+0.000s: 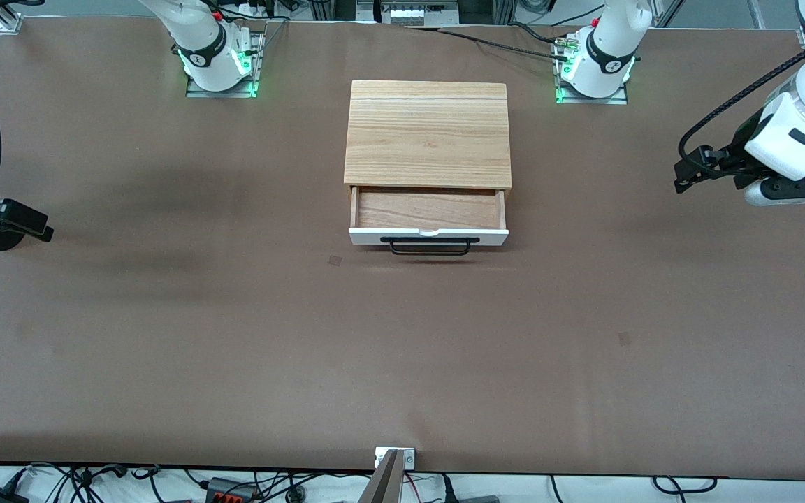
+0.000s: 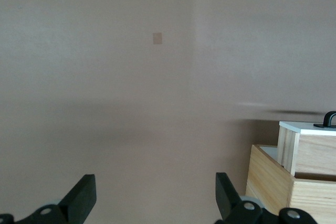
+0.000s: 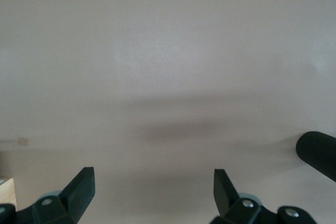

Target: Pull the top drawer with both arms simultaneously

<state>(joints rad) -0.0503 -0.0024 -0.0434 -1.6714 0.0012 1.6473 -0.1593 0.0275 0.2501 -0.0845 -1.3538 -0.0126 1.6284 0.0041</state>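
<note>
The top drawer [image 1: 428, 222] juts from its wooden box [image 1: 428, 133] mid-worktop, handle [image 1: 430, 245] reachable. My left gripper [image 2: 155, 200] and right gripper [image 3: 154, 195] hang wide apart over opposite worktop ends.

A light wooden box [image 1: 428, 133] sits on the brown table [image 1: 165, 349] between the left gripper [image 1: 689, 175] and the right gripper [image 1: 32, 227], well apart from both, and a small square mark [image 1: 625, 339] lies nearer the left gripper.
</note>
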